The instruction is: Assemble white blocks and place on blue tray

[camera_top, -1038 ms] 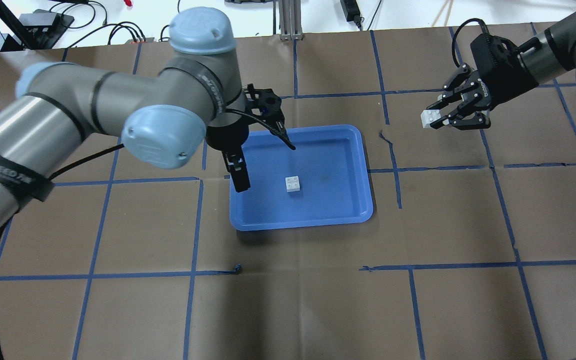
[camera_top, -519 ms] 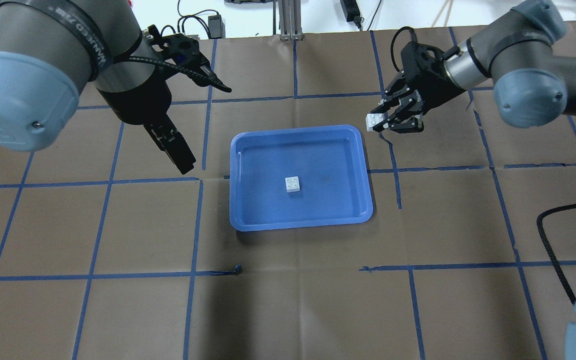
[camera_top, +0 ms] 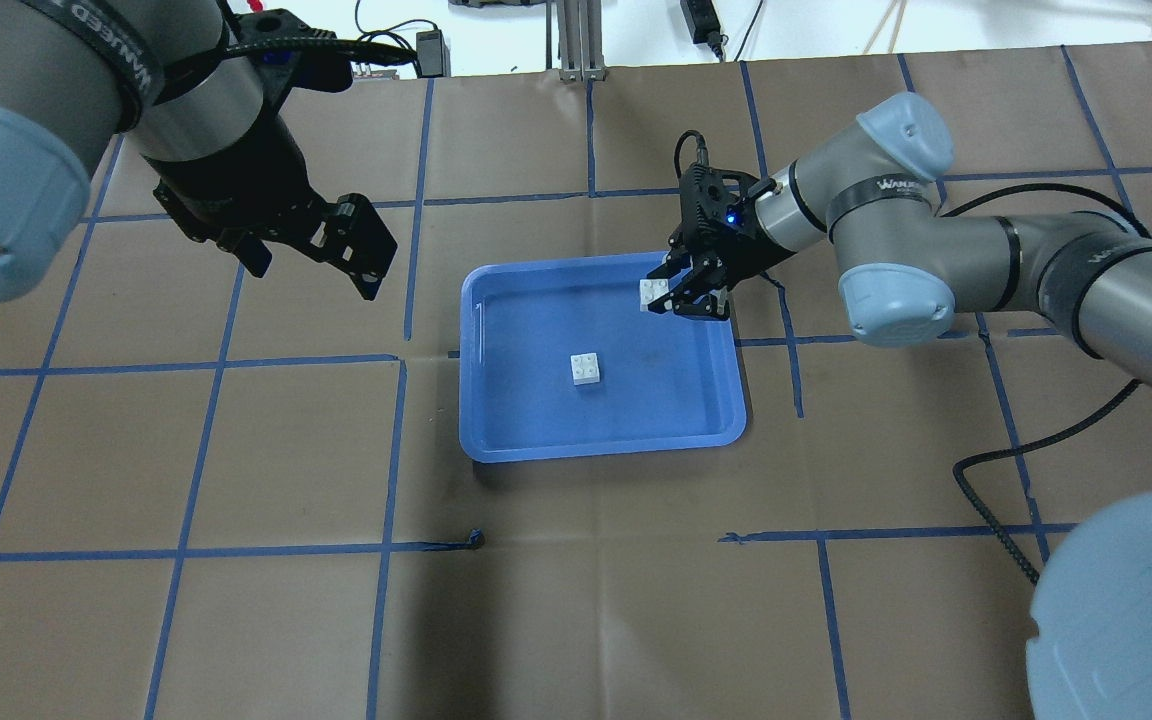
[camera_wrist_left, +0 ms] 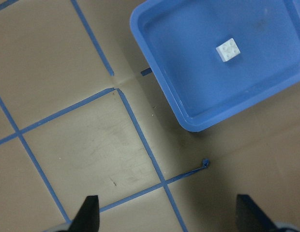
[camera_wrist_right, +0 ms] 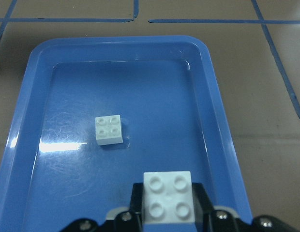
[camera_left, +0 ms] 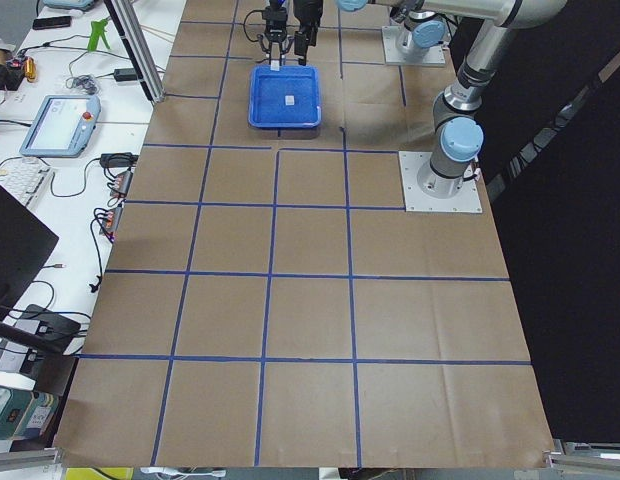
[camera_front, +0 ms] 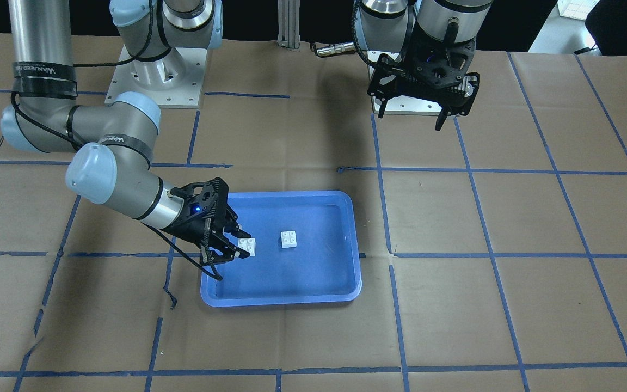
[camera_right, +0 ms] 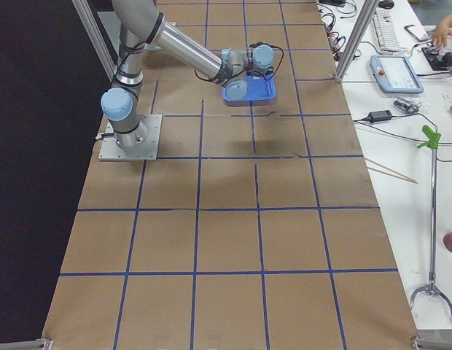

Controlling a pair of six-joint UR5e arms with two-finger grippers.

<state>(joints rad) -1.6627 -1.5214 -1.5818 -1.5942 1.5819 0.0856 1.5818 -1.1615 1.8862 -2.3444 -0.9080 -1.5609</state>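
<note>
The blue tray (camera_top: 536, 420) lies mid-table. One white block (camera_top: 587, 369) sits studs-up on its floor near the middle. My right gripper (camera_top: 674, 292) is shut on the second white block (camera_top: 653, 292) and holds it studs-up just above the tray's far right corner. In the right wrist view the held block (camera_wrist_right: 168, 197) is at the bottom and the loose block (camera_wrist_right: 109, 129) lies ahead of it in the tray (camera_wrist_right: 38, 96). My left gripper (camera_top: 316, 265) is open and empty, raised left of the tray. The left wrist view shows its fingers (camera_wrist_left: 89, 212) wide apart.
Brown paper with a grid of blue tape (camera_top: 406, 300) covers the table. A black cable (camera_top: 996, 500) loops on the right. In the front-facing view the arm bases (camera_front: 155, 81) stand at the robot's side of the table.
My right gripper has carried its white block leftwards from beside the tray to over the tray's far right corner. My left arm has drawn back left, away from the tray.
</note>
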